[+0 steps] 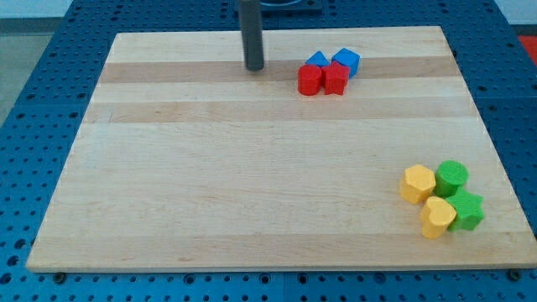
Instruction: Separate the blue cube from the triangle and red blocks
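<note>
The blue cube (347, 61) sits near the view's top, right of centre, touching a blue triangle (317, 60) on its left and a red block (336, 78) below it. A second red block (310, 80), rounder in shape, lies just left of the first. The four form one tight cluster. My tip (254, 67) rests on the board to the left of the cluster, about a block's width and a half from the round red block, touching none of them.
At the view's bottom right is a second cluster: a yellow hexagonal block (417, 184), a green round block (452, 177), a green star-like block (466, 210) and a yellow block (437, 217). The wooden board (210, 184) lies on a blue perforated table.
</note>
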### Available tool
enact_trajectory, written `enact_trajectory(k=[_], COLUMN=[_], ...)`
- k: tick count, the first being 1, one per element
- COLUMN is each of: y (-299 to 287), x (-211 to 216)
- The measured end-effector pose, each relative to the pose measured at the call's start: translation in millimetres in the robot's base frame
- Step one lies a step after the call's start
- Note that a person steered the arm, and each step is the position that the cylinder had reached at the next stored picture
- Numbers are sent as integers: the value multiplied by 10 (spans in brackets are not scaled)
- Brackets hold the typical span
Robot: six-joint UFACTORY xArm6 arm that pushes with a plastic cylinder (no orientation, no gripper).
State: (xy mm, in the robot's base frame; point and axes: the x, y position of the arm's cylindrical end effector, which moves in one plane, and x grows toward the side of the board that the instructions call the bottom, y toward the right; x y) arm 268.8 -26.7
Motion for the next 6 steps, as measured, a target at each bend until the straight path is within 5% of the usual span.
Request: enact_trajectory(k=[2,6], y=[869,1290], x=[-310,256])
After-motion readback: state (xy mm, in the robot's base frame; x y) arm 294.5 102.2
